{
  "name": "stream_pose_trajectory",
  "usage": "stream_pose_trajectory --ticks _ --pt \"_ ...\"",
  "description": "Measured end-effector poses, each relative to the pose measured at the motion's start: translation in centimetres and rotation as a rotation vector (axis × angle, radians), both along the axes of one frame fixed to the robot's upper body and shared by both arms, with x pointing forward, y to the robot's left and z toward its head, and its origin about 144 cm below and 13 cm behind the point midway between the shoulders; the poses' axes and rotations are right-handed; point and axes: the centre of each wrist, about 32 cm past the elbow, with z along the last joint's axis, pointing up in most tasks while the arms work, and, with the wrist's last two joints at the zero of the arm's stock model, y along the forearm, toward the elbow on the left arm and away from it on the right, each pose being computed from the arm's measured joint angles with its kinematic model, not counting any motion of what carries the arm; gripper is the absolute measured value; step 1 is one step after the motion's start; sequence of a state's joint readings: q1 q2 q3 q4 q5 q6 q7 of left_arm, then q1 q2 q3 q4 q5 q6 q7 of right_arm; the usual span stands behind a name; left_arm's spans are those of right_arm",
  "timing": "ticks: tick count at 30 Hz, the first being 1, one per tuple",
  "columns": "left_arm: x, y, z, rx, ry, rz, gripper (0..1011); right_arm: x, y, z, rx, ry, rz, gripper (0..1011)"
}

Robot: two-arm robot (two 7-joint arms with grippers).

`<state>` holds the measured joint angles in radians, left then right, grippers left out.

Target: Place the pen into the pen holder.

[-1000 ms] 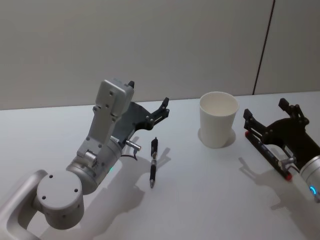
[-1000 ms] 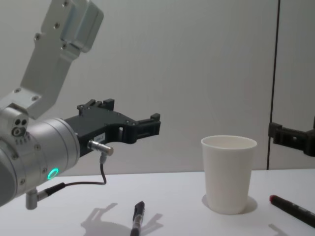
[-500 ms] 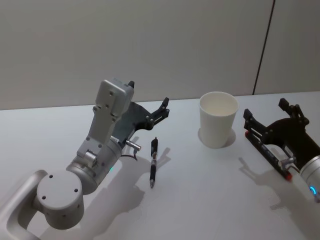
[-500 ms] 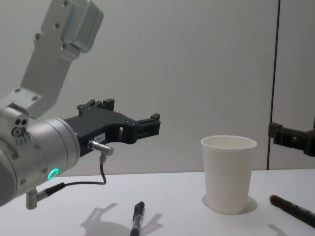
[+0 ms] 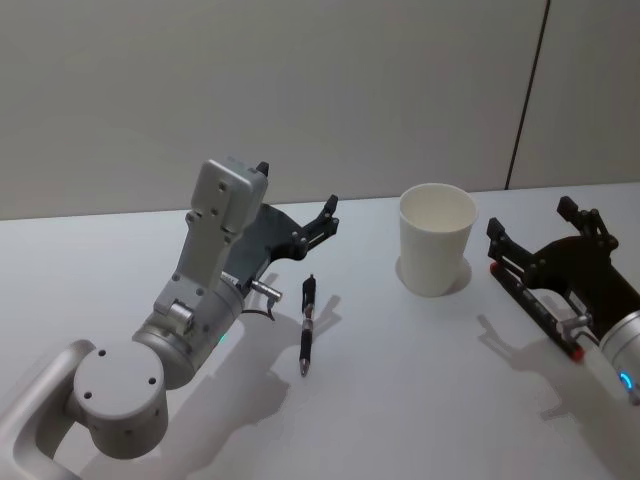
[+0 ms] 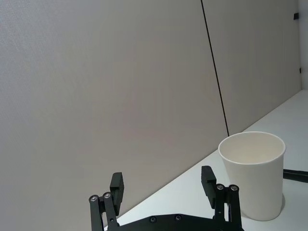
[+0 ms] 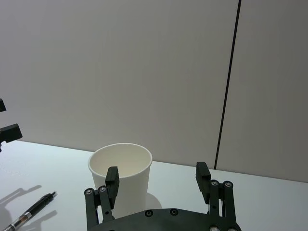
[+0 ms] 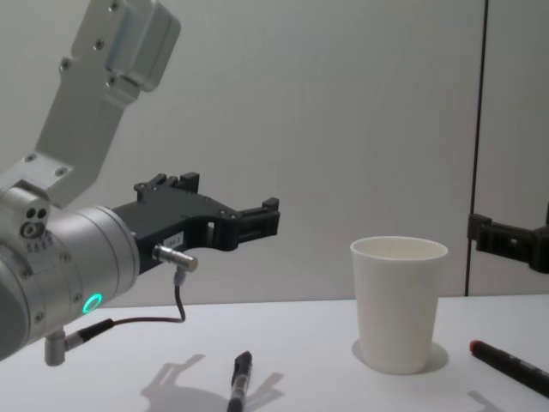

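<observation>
White tabletop (image 5: 400, 410) in front, pale wall (image 5: 300, 80) at the back.

Nearest, on the left: silver arm (image 5: 190, 310), bent up and forward, green ring (image 8: 90, 302) lit on the wrist. At its end, left tool (image 5: 296, 187), raised well off the tabletop and aimed away from the robot toward the wall, black fingers (image 6: 116, 182) spread wide, gripping nothing.

Just right of that arm, below the tool and apart from it: pen (image 5: 307, 325), black with a clear stretch in the middle, lying flat on the tabletop, lengthwise from near to far, pointed end toward the robot.

On the right, level with the pen: right tool (image 5: 530, 218), hovering above the tabletop, pointed forward and slightly inward, fingers (image 7: 112, 175) likewise spread, pinching nothing, near the cup but not touching it.

Farther back, between the two tools: cup (image 5: 437, 245), plain white, upright on the tabletop, mouth up, right of the pen and well apart from it.

Behind all, the wall, split by one dark vertical seam (image 5: 527, 95) on the right.
</observation>
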<state>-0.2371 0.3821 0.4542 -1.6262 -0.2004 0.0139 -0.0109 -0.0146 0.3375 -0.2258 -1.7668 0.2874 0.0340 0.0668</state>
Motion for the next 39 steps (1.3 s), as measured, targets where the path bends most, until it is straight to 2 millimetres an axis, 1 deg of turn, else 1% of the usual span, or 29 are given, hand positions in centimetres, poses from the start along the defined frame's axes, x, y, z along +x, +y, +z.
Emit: stream_pose_trajectory --ticks 23,33,39 --pt "0.0 0.0 0.0 0.0 0.0 0.0 1001 0.1 -0.2 0.1 -0.005 0.003 0.003 1001" --pt "0.0 0.0 0.0 0.0 0.0 0.0 1001 0.8 -1.8 1.2 -0.041 0.047 0.043 1001" --pt "0.0 0.0 0.0 0.0 0.0 0.0 1001 1.6 -3.5 1.9 -0.065 0.096 0.071 1002"
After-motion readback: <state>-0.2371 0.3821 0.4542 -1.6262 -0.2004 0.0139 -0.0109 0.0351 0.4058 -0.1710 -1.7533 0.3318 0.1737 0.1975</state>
